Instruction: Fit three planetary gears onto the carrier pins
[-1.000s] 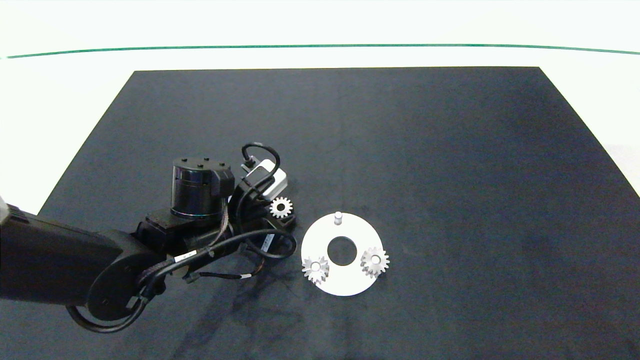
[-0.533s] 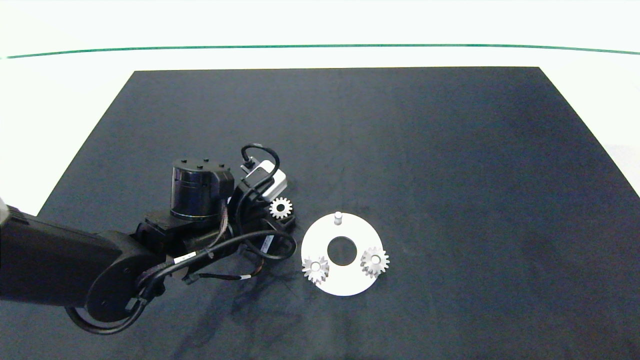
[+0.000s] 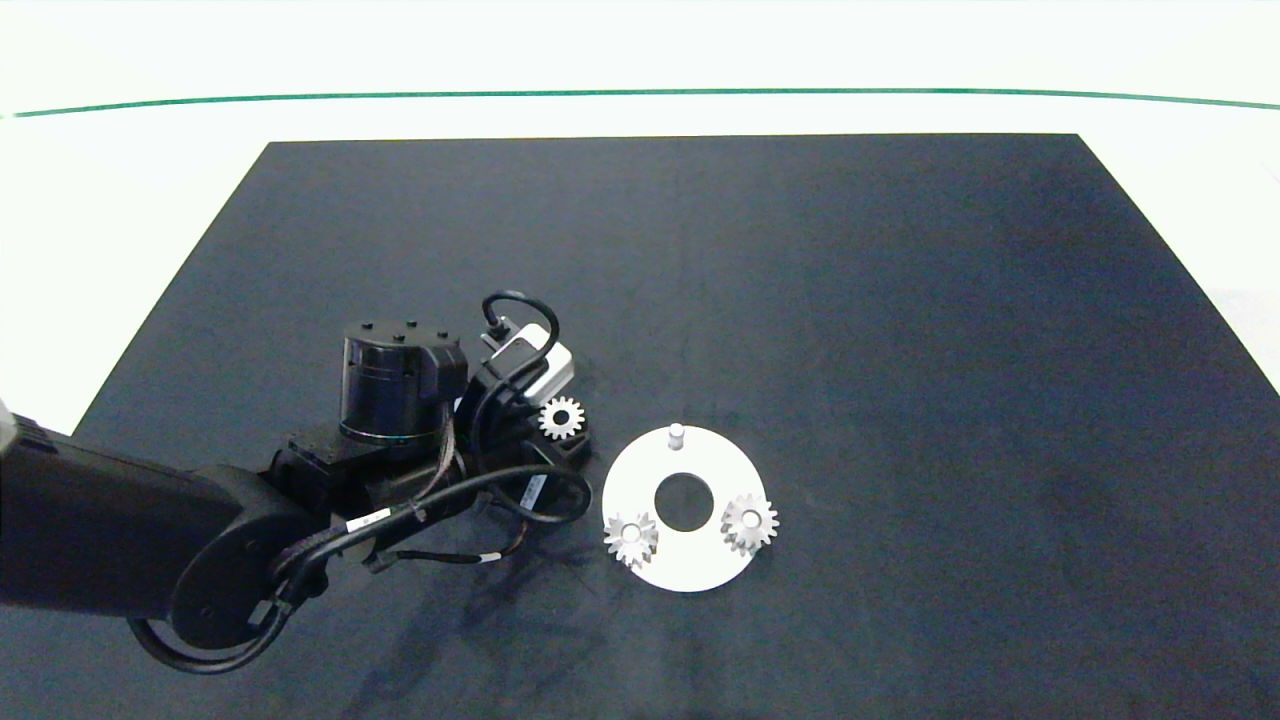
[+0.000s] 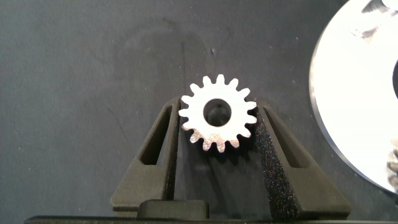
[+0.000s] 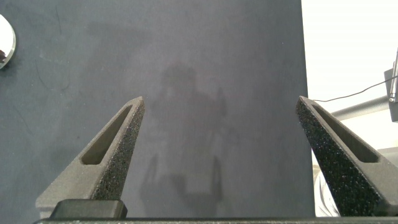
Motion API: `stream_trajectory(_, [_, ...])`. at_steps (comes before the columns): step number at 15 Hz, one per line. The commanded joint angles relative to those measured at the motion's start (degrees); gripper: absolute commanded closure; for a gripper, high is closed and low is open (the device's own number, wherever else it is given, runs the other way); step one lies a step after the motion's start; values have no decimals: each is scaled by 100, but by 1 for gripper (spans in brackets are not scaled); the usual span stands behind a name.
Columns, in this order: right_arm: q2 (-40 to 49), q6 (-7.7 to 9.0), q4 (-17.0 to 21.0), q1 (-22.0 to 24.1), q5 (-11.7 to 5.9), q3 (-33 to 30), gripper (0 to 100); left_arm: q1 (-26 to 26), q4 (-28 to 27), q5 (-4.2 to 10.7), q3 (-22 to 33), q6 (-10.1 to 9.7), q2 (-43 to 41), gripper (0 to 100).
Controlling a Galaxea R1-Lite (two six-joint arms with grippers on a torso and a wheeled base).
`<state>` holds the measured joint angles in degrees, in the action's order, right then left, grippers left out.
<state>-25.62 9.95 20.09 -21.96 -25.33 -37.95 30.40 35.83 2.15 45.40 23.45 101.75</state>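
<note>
A white disc (image 3: 690, 575) lies on the black mat. Two planetary gears (image 3: 631, 538) (image 3: 749, 522) sit on its near pins, and the far carrier pin (image 3: 676, 434) stands bare. My left gripper (image 3: 566, 432) is just left of the disc, shut on the third planetary gear (image 3: 561, 417). In the left wrist view that gear (image 4: 217, 121) lies flat between both fingers (image 4: 273, 158), with the disc's edge (image 4: 348, 93) to one side. My right gripper (image 5: 221, 106) is open above bare mat and does not show in the head view.
The black mat (image 3: 850, 300) covers most of the white table. Its right edge (image 5: 303, 74) shows in the right wrist view, with a cable on the white surface beyond. The left arm's dark body (image 3: 200, 520) fills the near left.
The left arm has shifted very slightly toward the near side with the gear held. The disc and its two gears have not moved.
</note>
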Motion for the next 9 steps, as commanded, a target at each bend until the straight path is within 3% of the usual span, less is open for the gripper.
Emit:
stream_trajectory(1, [5,7,12,-2,-16,7,0,71,-14,14,-75,19,-191,96])
stream_trajectory(9, [-4,7,4,-2,-16,-2,0,528,-102,102,-5,10,-472,96])
